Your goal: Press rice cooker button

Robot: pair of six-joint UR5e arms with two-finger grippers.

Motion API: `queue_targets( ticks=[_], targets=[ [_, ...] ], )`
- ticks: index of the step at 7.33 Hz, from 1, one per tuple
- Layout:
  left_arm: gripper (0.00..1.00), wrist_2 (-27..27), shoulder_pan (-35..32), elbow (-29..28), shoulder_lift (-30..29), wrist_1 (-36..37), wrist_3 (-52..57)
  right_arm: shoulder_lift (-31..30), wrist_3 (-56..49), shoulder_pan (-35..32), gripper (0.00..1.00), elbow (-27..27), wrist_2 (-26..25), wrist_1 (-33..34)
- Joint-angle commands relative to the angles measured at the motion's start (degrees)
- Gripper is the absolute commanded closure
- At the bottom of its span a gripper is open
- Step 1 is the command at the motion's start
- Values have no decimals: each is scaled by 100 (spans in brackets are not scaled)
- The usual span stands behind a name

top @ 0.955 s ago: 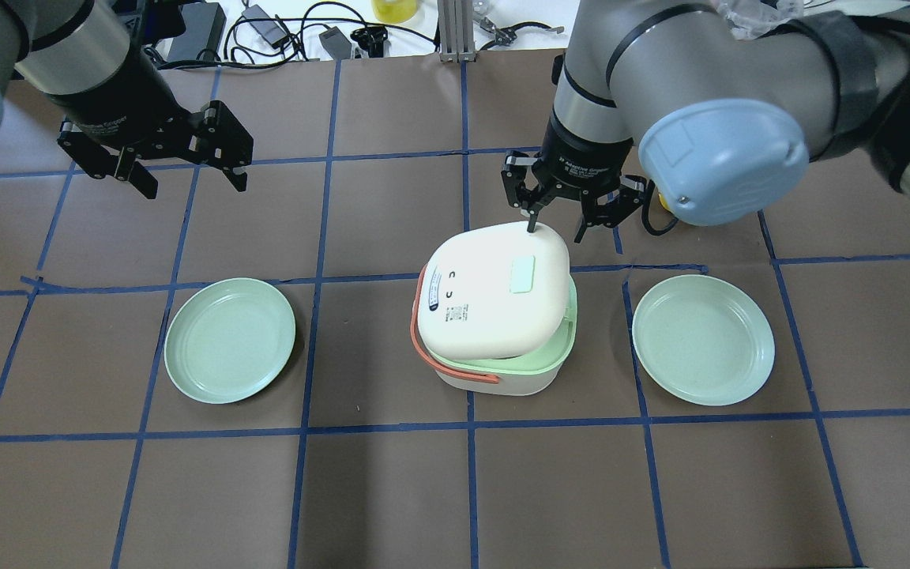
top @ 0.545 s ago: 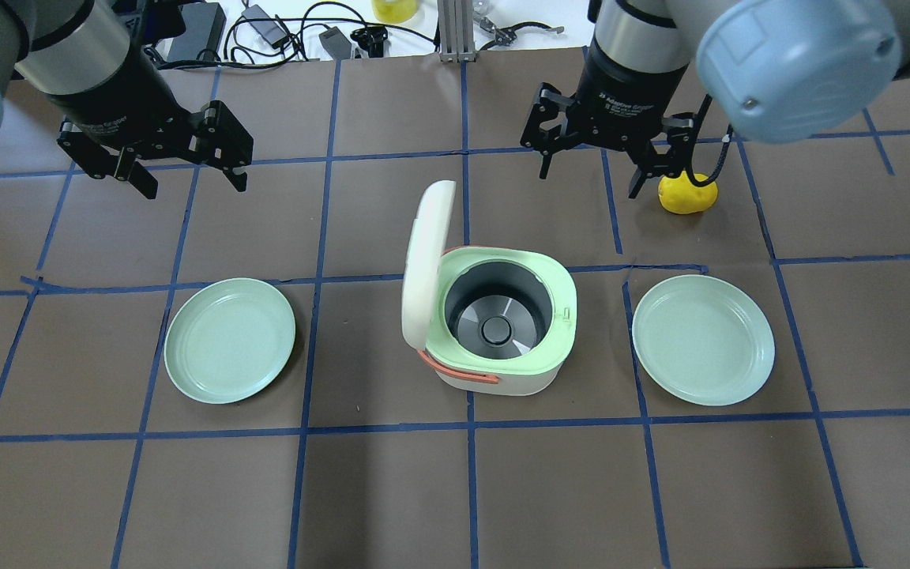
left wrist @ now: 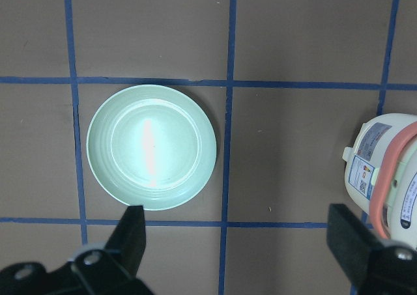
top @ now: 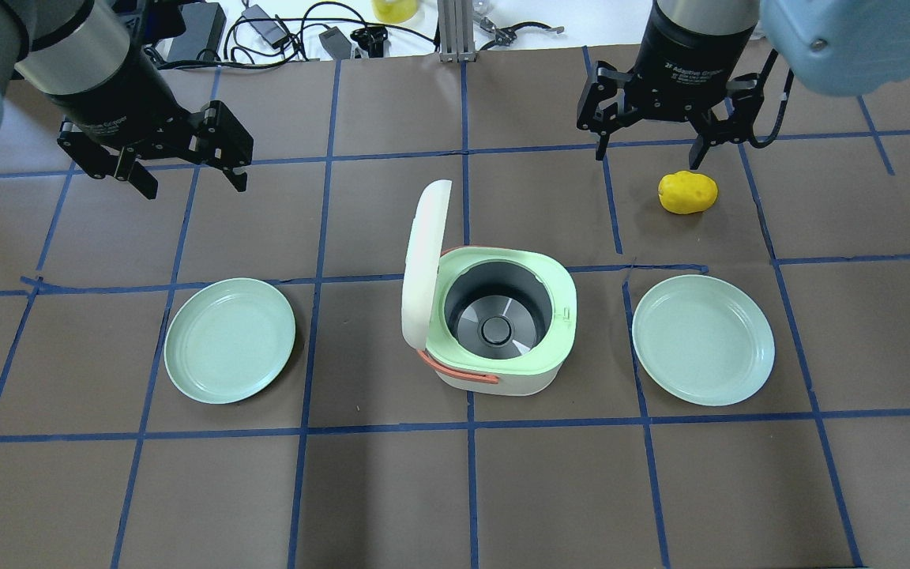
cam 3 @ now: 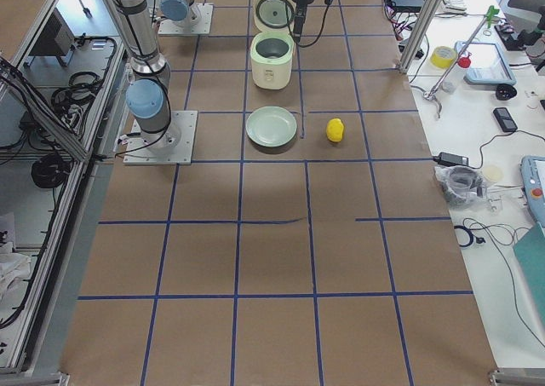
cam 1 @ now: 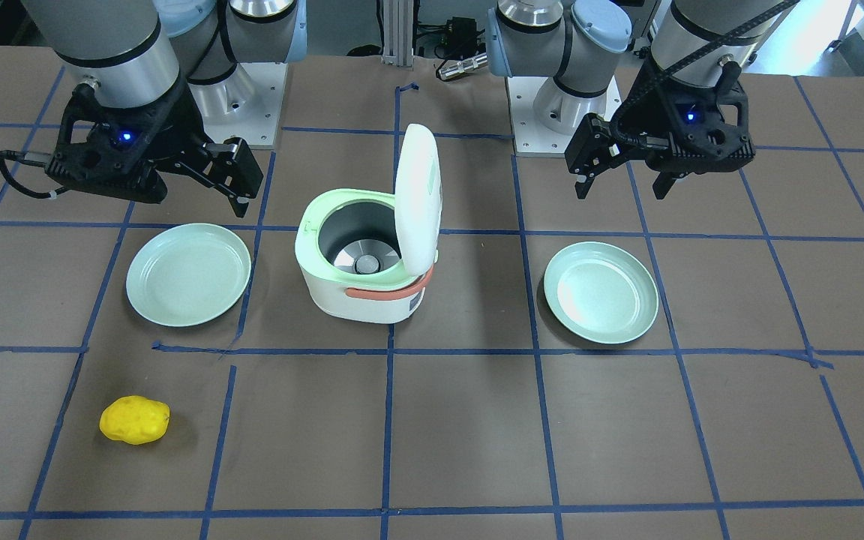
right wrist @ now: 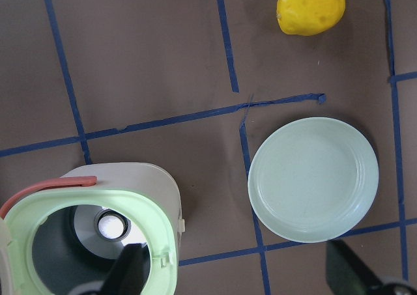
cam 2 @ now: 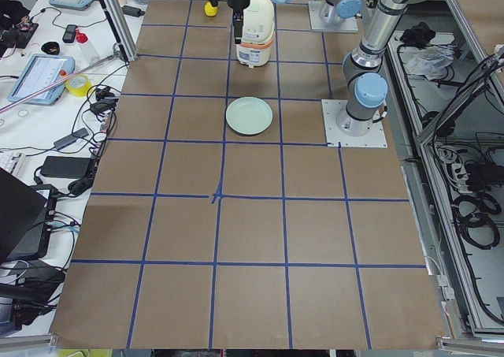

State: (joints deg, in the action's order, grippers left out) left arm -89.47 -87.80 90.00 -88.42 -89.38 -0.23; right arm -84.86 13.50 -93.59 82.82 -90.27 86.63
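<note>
The white rice cooker (top: 502, 379) with a mint-green rim stands at the table's middle. Its lid (top: 423, 261) stands upright on the left side, and the empty grey inner pot (top: 494, 316) shows. A small latch tab (top: 562, 314) sits on the rim's right side. The cooker also shows in the front view (cam 1: 361, 289) and the right wrist view (right wrist: 163, 197). My right gripper (top: 647, 154) is open and empty, up at the far right, well away from the cooker. My left gripper (top: 196, 186) is open and empty at the far left.
Two mint-green plates lie on either side of the cooker, one left (top: 230, 340) and one right (top: 702, 340). A yellow lumpy object (top: 688, 192) lies just near of the right gripper. Cables and adapters (top: 281, 32) lie beyond the table's far edge.
The cooker's lid has swung from nearly shut to fully upright. My right gripper has lifted off the lid's far edge and drawn back to the far right. The left arm has not moved.
</note>
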Motion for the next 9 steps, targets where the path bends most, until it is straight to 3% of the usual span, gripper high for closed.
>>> queue_targets(
  ticks=[1,9],
  targets=[
    [0,0,0,0,0,0,6,-22,-190,200,0,6,-261,-275],
    [0,0,0,0,0,0,6,-171,-602,280,0,-3,-9,-357]
  ],
)
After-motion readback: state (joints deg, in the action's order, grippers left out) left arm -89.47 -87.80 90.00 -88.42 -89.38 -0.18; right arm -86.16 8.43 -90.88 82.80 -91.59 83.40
